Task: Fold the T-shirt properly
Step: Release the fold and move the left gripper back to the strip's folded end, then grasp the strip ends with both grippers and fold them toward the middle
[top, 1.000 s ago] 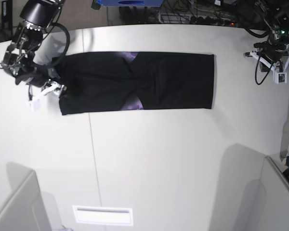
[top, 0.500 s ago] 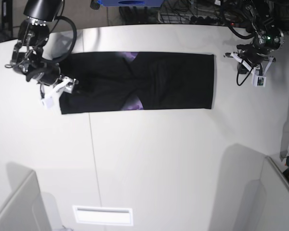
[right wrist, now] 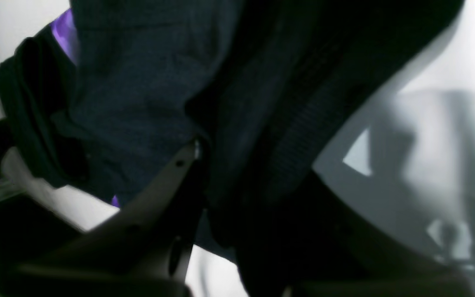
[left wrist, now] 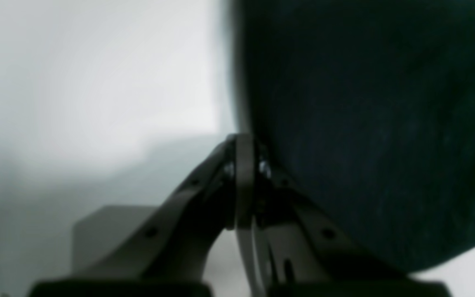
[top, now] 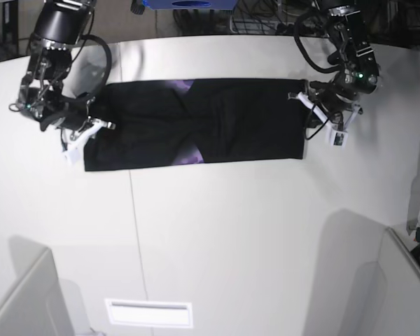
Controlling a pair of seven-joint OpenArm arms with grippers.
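We note broad bare counter (top: pixel 217 245) in front of the work area, with a pale rectangular slot (top: pixel 149 313) near the front edge; what it contains we cannot tell. Farther back, the T-shirt (top: pixel 196 122) lies as a long black band across the counter, with purple print showing at its middle folds. The right fingers (top: pixel 91 128) sit at the band's end on the base view's left; the right wrist view shows them clamped on bunched black cloth. The left fingers (top: pixel 315 105) are pressed together at the opposite end, beside the cloth edge, gripping nothing we can see.
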